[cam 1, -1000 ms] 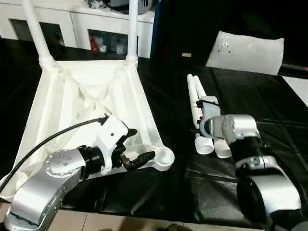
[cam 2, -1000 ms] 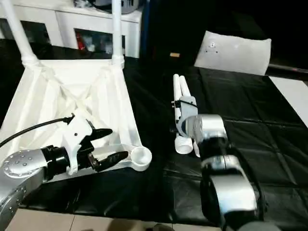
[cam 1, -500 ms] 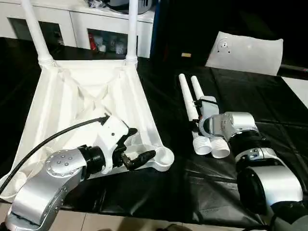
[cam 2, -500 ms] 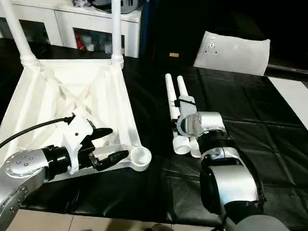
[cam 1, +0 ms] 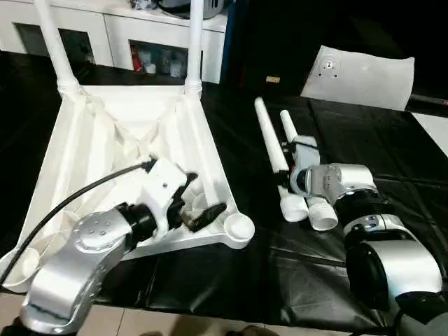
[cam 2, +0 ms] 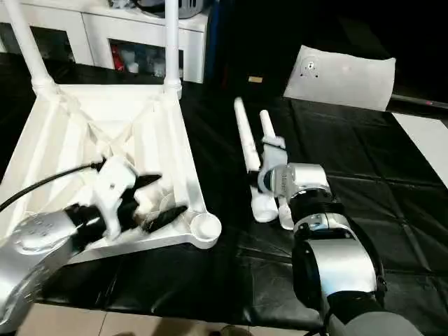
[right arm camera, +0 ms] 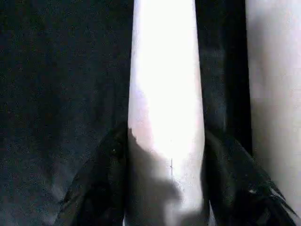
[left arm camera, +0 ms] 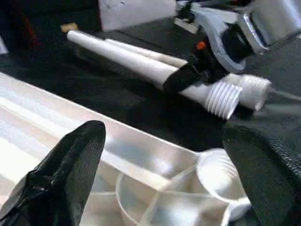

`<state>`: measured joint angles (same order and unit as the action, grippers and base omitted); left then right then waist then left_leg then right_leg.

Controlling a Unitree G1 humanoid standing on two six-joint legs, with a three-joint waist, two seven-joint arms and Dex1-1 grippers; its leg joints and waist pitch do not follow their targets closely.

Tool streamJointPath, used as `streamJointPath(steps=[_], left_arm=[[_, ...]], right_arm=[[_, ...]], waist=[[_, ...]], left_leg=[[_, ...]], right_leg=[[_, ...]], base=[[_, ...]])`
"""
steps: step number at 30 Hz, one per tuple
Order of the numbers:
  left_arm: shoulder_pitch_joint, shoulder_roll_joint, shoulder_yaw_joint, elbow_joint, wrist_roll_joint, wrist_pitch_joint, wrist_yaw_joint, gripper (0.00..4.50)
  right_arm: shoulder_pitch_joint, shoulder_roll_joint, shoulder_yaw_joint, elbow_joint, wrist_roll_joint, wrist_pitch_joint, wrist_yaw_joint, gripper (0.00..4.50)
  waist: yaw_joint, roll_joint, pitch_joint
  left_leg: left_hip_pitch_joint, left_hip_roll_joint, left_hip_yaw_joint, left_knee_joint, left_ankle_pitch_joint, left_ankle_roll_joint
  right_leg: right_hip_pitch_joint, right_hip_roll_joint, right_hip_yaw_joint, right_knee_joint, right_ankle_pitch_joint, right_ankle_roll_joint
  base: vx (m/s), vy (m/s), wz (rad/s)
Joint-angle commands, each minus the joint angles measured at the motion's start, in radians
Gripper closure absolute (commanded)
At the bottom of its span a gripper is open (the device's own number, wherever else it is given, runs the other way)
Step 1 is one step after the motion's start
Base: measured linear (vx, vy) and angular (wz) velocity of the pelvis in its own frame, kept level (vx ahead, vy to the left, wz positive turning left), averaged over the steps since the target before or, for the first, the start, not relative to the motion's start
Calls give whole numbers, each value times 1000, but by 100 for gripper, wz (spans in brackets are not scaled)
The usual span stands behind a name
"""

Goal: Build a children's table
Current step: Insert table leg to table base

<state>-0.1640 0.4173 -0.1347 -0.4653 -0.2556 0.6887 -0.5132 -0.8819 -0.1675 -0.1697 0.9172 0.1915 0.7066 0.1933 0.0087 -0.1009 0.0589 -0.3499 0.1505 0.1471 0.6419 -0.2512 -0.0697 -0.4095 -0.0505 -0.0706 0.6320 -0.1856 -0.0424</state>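
The children's table top (cam 1: 105,133) lies upside down on the left, X-ribs up. Two white legs (cam 1: 56,42) (cam 1: 194,42) stand in its far corner sockets. My left gripper (cam 1: 203,196) hovers open over the top's near right part, just short of the open corner socket (cam 1: 240,227). Two loose legs lie side by side on the black cloth to the right. My right gripper (cam 1: 285,166) is shut on the left one (cam 1: 269,136), with a black finger (right arm camera: 101,188) on each side of the leg (right arm camera: 164,94). The other loose leg (cam 1: 320,210) lies right beside it.
White cabinets with glass doors (cam 1: 140,35) stand behind the table top. A flat white panel (cam 1: 360,70) lies at the back right. Black cloth (cam 1: 231,280) covers the work surface down to its near edge, with a pale strip (cam 1: 434,133) at the far right.
My right gripper has closed on the left loose leg, and that leg's thin far end has swung left, away from the other. My left gripper has shifted a little farther over the table top.
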Motion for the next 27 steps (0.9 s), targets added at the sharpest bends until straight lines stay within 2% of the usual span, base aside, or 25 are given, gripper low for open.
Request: streamJointPath(steps=[1, 2, 3, 4, 5, 6, 7, 10, 12, 13, 14, 16, 17, 20, 21, 23, 24, 25, 26, 27], left_arm=[[-52, -43, 7, 43, 17, -6, 57, 0], [-66, -56, 13, 53, 12, -3, 64, 0], [-71, -61, 15, 58, 10, -3, 67, 0], [-95, -86, 27, 80, 0, 12, 84, 0], [-109, -101, 35, 93, -6, 21, 95, 0], [-114, -106, 37, 98, -10, 21, 97, 0], [-159, -153, 56, 142, -36, 17, 115, 0], [-196, -189, 70, 178, -49, 5, 129, 0], [-220, -203, 76, 196, -52, -3, 131, 0], [-235, -209, 80, 211, -48, -8, 136, 0], [-236, -209, 81, 211, -47, -9, 137, 0], [-243, -209, 88, 223, -42, -11, 139, 0], [-246, -208, 92, 227, -44, -10, 138, 0], [-251, -207, 117, 225, -58, 3, 145, 0], [-252, -201, 135, 221, -72, 8, 139, 0], [-251, -197, 141, 221, -76, 7, 134, 0], [-249, -190, 143, 222, -80, -1, 121, 0], [-249, -188, 143, 223, -81, -4, 117, 0], [-247, -187, 144, 223, -82, 1, 119, 0], [-247, -187, 144, 223, -82, 2, 120, 0]], right_arm=[[33, -17, -82, -129, 76, -70, 38, 265], [44, -15, -102, -163, 98, -67, 47, 265], [48, -15, -109, -175, 106, -66, 51, 265], [72, -9, -132, -242, 138, -63, 70, 265], [87, -5, -144, -282, 156, -63, 81, 265], [92, -4, -146, -294, 160, -62, 85, 265], [146, 1, -140, -395, 172, -60, 100, 265], [194, 12, -120, -481, 173, -59, 108, 265], [241, 38, -96, -560, 160, -177, 118, 265], [272, 50, -68, -625, 162, -208, 138, 265], [273, 50, -67, -628, 163, -207, 138, 265], [298, 61, -50, -697, 189, -138, 150, 265], [311, 66, -44, -732, 202, -113, 153, 265], [340, 77, -21, -816, 227, -84, 173, 265], [358, 83, 3, -859, 225, -91, 179, 265], [367, 88, 12, -874, 225, -99, 179, 265], [382, 94, 23, -894, 228, -107, 172, 265], [385, 96, 25, -898, 230, -107, 170, 265], [403, 96, 41, -920, 228, -110, 182, 265], [407, 96, 45, -927, 227, -108, 185, 265]], waist=[[6, 8, -64], [9, 11, -66], [10, 8, -67], [10, 7, -66], [11, 11, -64], [12, 8, -64], [14, 12, -64], [20, 9, -65], [21, 1, -64], [24, 0, -63], [24, -2, -64], [21, -1, -64], [20, -3, -63], [23, 7, -61], [24, 19, -61], [24, 16, -61], [25, 24, -60], [24, 22, -60], [26, 28, -60], [26, 29, -58]], left_leg=[[-8, 71, -8, -80, 28, 19], [-5, 73, -8, -79, 34, 25], [-7, 72, -9, -80, 51, 34], [-8, 71, -9, -80, 51, 38], [-7, 70, -6, -80, 38, 42], [-7, 71, -7, -80, 34, 43], [-7, 69, -7, -81, 28, 43], [-5, 70, -8, -81, 29, 43], [-6, 71, -7, -82, 10, 40], [-7, 71, -7, -82, 7, 37], [-6, 70, -7, -82, 10, 39], [-6, 70, -10, -84, 25, 46], [-6, 70, -10, -84, 25, 48], [-4, 72, -11, -86, 21, 48], [-3, 72, -12, -88, 19, 38], [-4, 72, -12, -88, 14, 31], [-3, 72, -13, -89, 1, 24], [-2, 73, -13, -90, -9, 18], [-1, 73, -14, -91, -17, 12], [-2, 73, -14, -92, -23, 9]], right_leg=[[62, -97, 66, -61, -128, -176], [64, -97, 67, -58, -108, -179], [67, -95, 66, -54, -84, -187], [66, -94, 65, -56, -84, -189], [65, -93, 67, -61, -92, -187], [66, -94, 67, -62, -99, -184], [67, -94, 67, -67, -118, -183], [66, -93, 65, -71, -134, -176], [65, -98, 65, -77, -194, -156], [64, -101, 65, -80, -223, -141], [63, -98, 66, -80, -225, -134], [64, -94, 64, -78, -217, -124], [63, -92, 65, -77, -214, -120], [59, -91, 65, -81, -217, -108], [58, -91, 65, -81, -213, -113], [59, -90, 65, -80, -206, -115], [58, -91, 66, -80, -209, -120], [57, -90, 66, -83, -210, -120], [58, -91, 66, -82, -214, -125], [58, -91, 66, -85, -217, -124]], base=[[0, 0, 0], [0, 0, 0], [0, 0, 0], [0, 0, 0], [0, 0, 0], [0, 0, 0], [0, 0, 0], [0, 0, 0], [0, 0, 0], [0, 0, 0], [0, 0, 0], [0, 0, 0], [0, 0, 0], [0, 0, 0], [0, 0, 0], [0, 0, 0], [0, 0, 0], [0, 0, 0], [0, 0, 0], [0, 0, 0]])
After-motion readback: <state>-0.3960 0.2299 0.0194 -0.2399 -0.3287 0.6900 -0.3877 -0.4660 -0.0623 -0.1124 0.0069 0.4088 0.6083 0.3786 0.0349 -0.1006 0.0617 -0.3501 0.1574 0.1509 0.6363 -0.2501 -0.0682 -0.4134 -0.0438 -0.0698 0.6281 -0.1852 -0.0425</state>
